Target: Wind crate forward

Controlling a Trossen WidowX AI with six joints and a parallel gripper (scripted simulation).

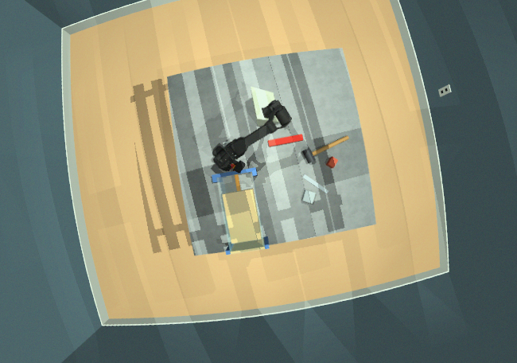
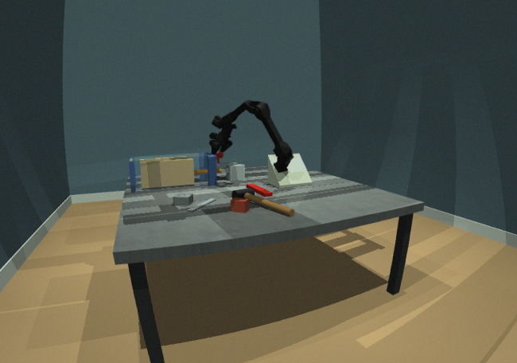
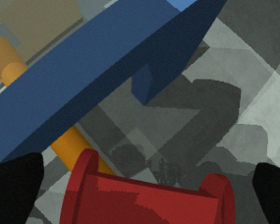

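Observation:
The tan crate (image 1: 241,213) sits flat inside the clear-panelled cubby (image 2: 169,169). A short stretch of orange strap (image 1: 237,181) shows between the crate's front and the blue steel frame (image 1: 232,173) at the mouth. The strap (image 3: 29,87) runs under the frame beam (image 3: 108,61) toward the grey winch (image 2: 237,171). The red spool-shaped handle grip (image 3: 147,217) stands over the winch. My gripper (image 3: 152,170) is open; its two fingers stand wide on either side of the red grip without touching it. It also shows in the overhead view (image 1: 230,165).
A flat red bar (image 1: 285,140), a hammer (image 1: 325,148), a red block (image 1: 331,161), a steel ruler (image 1: 315,183) and a grey block (image 1: 309,197) lie to the right on the bench. The arm's pale wedge base (image 1: 262,102) stands behind.

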